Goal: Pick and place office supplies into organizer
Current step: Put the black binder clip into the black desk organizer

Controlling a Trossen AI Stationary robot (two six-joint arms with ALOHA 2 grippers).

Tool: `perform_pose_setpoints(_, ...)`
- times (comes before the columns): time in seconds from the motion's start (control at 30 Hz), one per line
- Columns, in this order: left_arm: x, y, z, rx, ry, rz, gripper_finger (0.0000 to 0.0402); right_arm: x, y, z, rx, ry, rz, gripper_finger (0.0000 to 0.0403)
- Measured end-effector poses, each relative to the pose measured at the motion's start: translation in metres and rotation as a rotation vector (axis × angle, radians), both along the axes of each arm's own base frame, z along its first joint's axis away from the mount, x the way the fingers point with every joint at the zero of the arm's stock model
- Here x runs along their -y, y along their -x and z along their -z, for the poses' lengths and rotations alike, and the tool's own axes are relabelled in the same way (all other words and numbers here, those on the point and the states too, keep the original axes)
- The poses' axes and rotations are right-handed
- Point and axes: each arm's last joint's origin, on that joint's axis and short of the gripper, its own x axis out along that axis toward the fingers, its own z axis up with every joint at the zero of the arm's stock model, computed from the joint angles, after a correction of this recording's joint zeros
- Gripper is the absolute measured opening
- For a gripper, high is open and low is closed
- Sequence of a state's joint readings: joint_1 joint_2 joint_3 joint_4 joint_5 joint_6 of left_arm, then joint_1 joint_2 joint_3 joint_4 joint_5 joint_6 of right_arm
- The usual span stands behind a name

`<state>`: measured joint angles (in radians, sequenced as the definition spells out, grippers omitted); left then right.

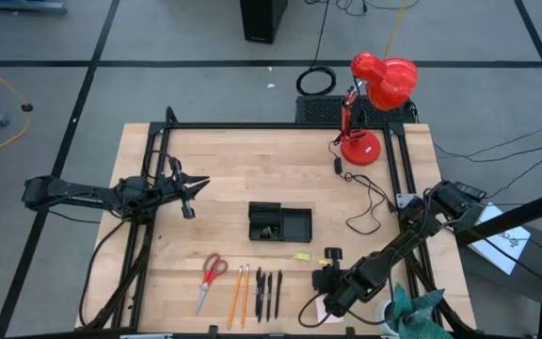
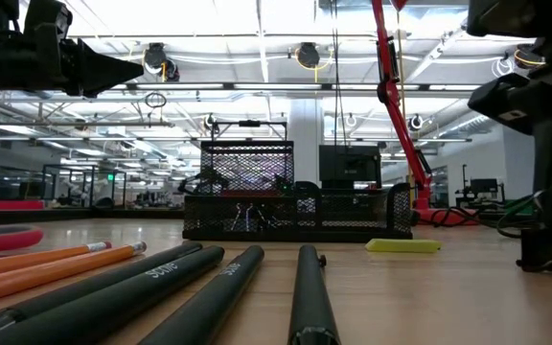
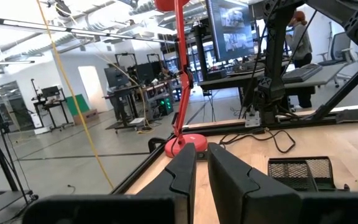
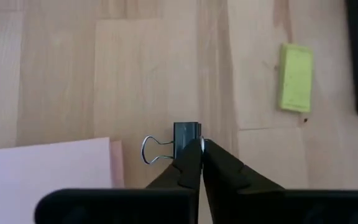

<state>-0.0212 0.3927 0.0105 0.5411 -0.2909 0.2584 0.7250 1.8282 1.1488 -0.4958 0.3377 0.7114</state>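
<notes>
Progress is slight: scissors (image 1: 211, 279), pencils (image 1: 239, 294) and pens (image 1: 268, 294) are left low-centre on the worktop (image 1: 252, 179). Right pincer (image 4: 200, 149) is clamped on a clip (image 4: 186, 135); organizer (image 1: 279, 222) sits mid-frame.

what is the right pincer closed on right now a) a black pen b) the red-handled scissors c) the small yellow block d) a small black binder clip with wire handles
d: in the right wrist view the right pincer is shut on the small black binder clip with wire handles, while the small yellow block lies apart on the wooden table.
</notes>
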Motion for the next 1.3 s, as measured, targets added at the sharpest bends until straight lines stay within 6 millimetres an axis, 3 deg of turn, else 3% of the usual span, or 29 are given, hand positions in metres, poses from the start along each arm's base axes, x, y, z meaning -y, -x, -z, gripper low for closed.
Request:
perform_pose_setpoints(0.27,0.0,0.0,0.0,0.0,0.0,0.0,0.0049,0.003,-0.01,-0.007,-0.002,-0.026,-0.026,0.0003)
perform_pose_setpoints(0.57,0.0,0.0,0.0,0.0,0.0,0.0,0.0049,0.009,-0.047,-0.043,0.183,0.083,-0.163,0.0001)
perform_pose_setpoints(0.73,0.0,0.0,0.0,0.0,0.0,0.0,0.0049,0.031,-0.072,-0.049,0.284,0.169,-0.204,0.0001)
perform_pose_setpoints(0.87,0.0,0.0,0.0,0.0,0.0,0.0,0.0049,0.056,-0.087,-0.051,0.32,0.288,-0.136,0.0001)
perform_pose_setpoints(0.97,0.0,0.0,0.0,0.0,0.0,0.0,0.0049,0.075,-0.098,-0.052,0.329,0.267,-0.097,0.0001)
perform_pose_setpoints(1.3,0.0,0.0,0.002,-0.016,0.0,0.0,0.0049,0.109,-0.111,-0.048,0.317,0.246,-0.046,0.0)
